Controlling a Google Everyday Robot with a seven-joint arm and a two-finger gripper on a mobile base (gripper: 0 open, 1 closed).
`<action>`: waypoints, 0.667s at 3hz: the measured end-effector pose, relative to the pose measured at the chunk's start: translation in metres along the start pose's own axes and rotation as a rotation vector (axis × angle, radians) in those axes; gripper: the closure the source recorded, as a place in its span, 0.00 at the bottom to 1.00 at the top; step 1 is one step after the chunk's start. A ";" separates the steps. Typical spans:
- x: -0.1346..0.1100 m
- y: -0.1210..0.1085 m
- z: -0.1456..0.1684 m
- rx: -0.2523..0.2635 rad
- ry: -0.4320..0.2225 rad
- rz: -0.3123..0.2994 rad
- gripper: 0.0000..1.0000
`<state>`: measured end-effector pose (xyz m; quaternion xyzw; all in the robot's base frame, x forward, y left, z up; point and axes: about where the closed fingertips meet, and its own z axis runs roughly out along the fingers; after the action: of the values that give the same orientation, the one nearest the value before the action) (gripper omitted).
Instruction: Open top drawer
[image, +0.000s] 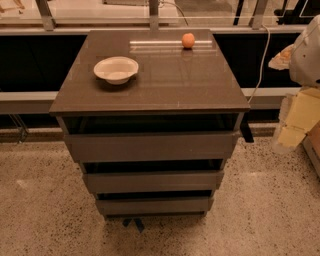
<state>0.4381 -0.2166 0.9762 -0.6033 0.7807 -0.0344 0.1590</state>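
Gripper: the gripper hangs at the right edge of the view, at 3 o'clock from the cabinet, pale yellow under a white arm section.
Gripper state: cannot tell whether it is open or closed; nothing is seen held in it.
Gripper contact: apart from the cabinet, with floor showing between the two; it touches no drawer.
Top drawer: the top drawer sits directly under the surface, its plain dark front facing 6 o'clock, with a dark gap above the front.
Lower drawers: two narrower fronts of the same colour are stacked below it.
Dark piece: a small dark piece stands at the top drawer's right end, at 3 o'clock; what it is cannot be told.
Surface load: a white bowl lies upright at 10 o'clock on the surface; an orange ball-shaped fruit lies at 1 o'clock, well apart from the bowl.
Floor: speckled light stone.
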 end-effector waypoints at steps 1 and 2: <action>-0.003 0.000 0.002 0.002 -0.004 -0.010 0.00; -0.038 0.002 0.040 -0.009 -0.045 -0.151 0.00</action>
<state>0.4559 -0.1739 0.9457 -0.6620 0.7292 -0.0293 0.1706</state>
